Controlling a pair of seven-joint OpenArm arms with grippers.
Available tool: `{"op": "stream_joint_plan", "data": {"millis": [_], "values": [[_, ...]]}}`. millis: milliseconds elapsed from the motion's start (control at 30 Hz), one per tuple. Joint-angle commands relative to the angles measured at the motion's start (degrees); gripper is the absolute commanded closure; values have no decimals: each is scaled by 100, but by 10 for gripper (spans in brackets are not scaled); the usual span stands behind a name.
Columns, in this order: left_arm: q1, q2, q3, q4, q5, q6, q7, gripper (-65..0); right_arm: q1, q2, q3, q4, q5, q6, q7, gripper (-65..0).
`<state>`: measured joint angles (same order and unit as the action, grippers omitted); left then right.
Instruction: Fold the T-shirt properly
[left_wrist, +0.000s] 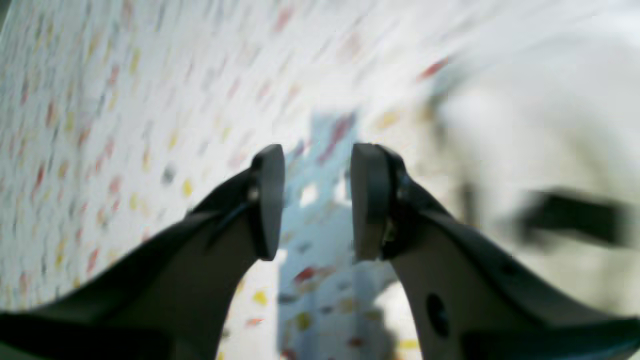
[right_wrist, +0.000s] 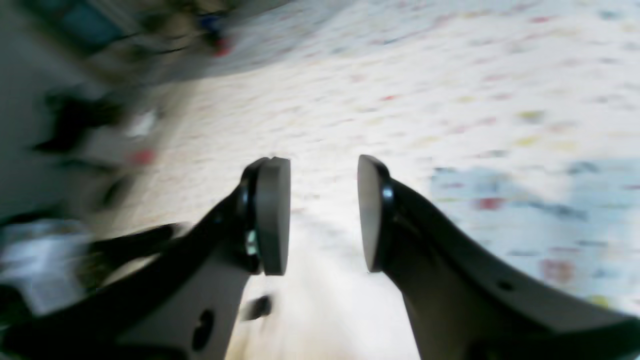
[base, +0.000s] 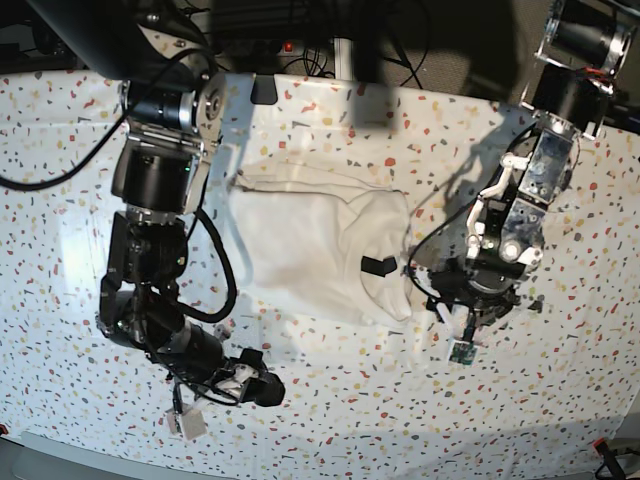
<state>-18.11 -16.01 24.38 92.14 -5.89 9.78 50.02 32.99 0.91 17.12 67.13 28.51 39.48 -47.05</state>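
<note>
In the left wrist view, the left gripper (left_wrist: 317, 200) hung over the speckled table cover (left_wrist: 125, 125), its two dark pads parted with only the cover showing through the gap, so it stood open and held nothing. The picture was blurred. A pale mass at the right edge looked like the T-shirt (left_wrist: 540, 125), with one dark patch on it, too smeared to read.

In the right wrist view, the right gripper (right_wrist: 323, 215) also stood with its two pads apart and nothing between them. Beneath it lay white cloth and the flecked cover (right_wrist: 475, 75); the blur made it hard to tell where one ended and the other began. No writing could be made out.

In the base view, one T-shirt (base: 320, 250) lay folded into a rough rectangle near the middle of the table cover (base: 560, 400), plain white side up, with one small black tag (base: 378, 265) on it; no lettering was legible. Two arms were in sight: the left gripper (base: 462, 325) just beside the shirt's edge on the view's right, the right gripper (base: 215, 385) below the shirt's near corner on the view's left, apart from it.
</note>
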Motion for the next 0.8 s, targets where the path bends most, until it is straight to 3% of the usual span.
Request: {"op": "stream_joint_plan", "data": {"millis": [0,67,200,533,767], "values": [[-116,-4,-35,417,63,-24,-153,-222,219,4,-15,98,-79,52,227,-227],[-26,11,-35,997,-188,-184,-168,-222,221,7,-26,76,-402,52,372,-227],[483,133,-33,1641,-557,-555,-79,-222,219,7,-26,68,-476,52,437,-227],[1770,697,-33,1665,-1075,-1073,-367,-222,219,577,-479,-586,-1438,52,920,-227],[2157,866,-33,1657,-1154,-1207,-422,-222,221,654,-553,-1388,-2033,52,1484,-227]]}}
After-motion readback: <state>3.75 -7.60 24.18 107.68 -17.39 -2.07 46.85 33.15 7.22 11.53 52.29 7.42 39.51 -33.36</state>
